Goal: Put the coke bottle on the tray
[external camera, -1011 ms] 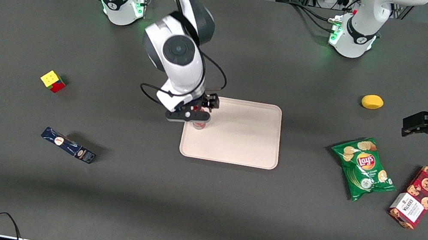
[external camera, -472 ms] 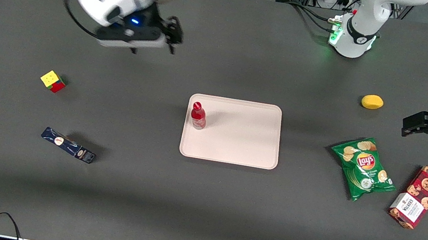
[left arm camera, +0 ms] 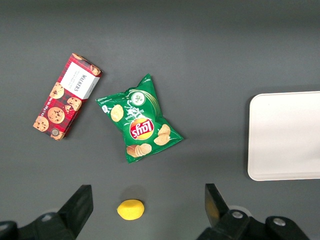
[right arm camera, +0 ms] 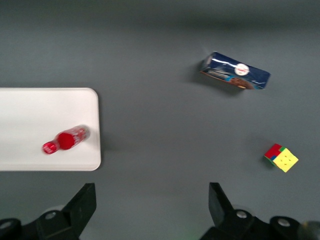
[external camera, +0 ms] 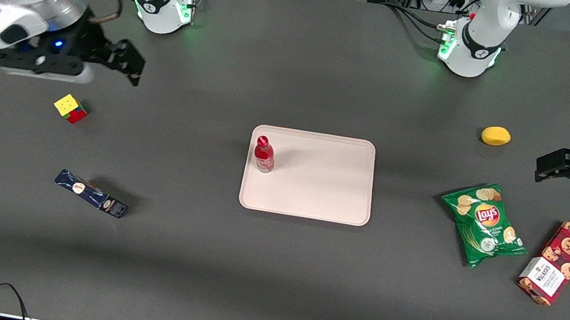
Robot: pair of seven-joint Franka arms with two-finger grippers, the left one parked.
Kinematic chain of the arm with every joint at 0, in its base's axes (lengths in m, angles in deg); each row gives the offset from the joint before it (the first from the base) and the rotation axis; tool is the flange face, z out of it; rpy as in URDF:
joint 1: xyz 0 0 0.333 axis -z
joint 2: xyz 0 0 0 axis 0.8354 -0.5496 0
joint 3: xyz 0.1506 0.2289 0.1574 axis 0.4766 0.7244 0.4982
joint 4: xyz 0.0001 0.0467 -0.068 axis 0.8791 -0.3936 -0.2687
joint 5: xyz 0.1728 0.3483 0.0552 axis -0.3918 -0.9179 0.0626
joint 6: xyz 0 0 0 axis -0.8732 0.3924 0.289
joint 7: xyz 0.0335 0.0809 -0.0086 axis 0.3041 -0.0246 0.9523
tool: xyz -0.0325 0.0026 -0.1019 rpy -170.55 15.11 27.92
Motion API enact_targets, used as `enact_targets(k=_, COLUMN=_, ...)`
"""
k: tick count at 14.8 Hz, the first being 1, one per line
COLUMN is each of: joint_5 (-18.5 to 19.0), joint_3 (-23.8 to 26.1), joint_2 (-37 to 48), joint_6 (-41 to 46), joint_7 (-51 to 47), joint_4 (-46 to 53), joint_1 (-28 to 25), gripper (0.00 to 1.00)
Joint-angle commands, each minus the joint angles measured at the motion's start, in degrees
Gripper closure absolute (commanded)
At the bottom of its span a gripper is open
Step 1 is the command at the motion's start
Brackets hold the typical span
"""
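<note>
Gripper (external camera: 128,61): upper part of the front frame, at the working arm's end of the table, raised above the cloth and well apart from the tray. Fingers spread wide with nothing between them, seen plainly in the right wrist view (right arm camera: 151,205). Probably parked there to stay out of the standing bottle's way.

Rubik's cube (external camera: 70,108): just below the gripper in the frame, on the table, nearer the front camera. Not part of the task, lying apart.

Dark blue box (external camera: 91,193): lower in the frame, flat on its side, askew. Likewise idle.

Coke bottle (external camera: 264,155): middle of the frame, standing upright on the tray with its red cap uppermost. Set just inside the rim of the short edge toward the working arm's end, likely because that edge is the shortest reach for that arm. Touched by nothing.

Tray (external camera: 315,188): middle of the frame, pale pink, flat on the table, otherwise bare. Low rim enough to keep the bottle's base from sliding off.

Lemon (external camera: 496,135): upper part of the frame, toward the parked arm's end.

Chip bag (external camera: 484,223): green, flat, nearer the camera than the lemon.

Cookie box (external camera: 556,263): red, just beside the chip bag, nearest the parked arm's end.

Status, as a judgement: placement appears complete, with nothing left to carry.
</note>
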Motion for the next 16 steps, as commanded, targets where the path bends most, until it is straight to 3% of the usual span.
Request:
enact_targets(k=1, joint_5=0.5, joint_3=-3.4, joint_2=2.6, joint_6=-2.2, joint_7=3.4, joint_4=-3.4, joint_1=3.2, gripper=0.0)
enact_targets(k=3, joint_5=-0.2, joint_3=-9.5, joint_2=2.5, joint_6=-2.4, joint_7=12.1, joint_4=-3.7, joint_1=3.3, gripper=0.0)
enact_targets(k=5, joint_5=-0.2, joint_3=-12.5, joint_2=2.5, joint_6=-1.9, joint_7=13.6, joint_4=-3.7, joint_1=3.3, gripper=0.0)
enact_targets(k=16, joint_5=-0.3, joint_3=-13.9, joint_2=1.3, joint_6=-1.2, joint_7=11.2, joint_4=-2.7, joint_1=5.3, gripper=0.0)
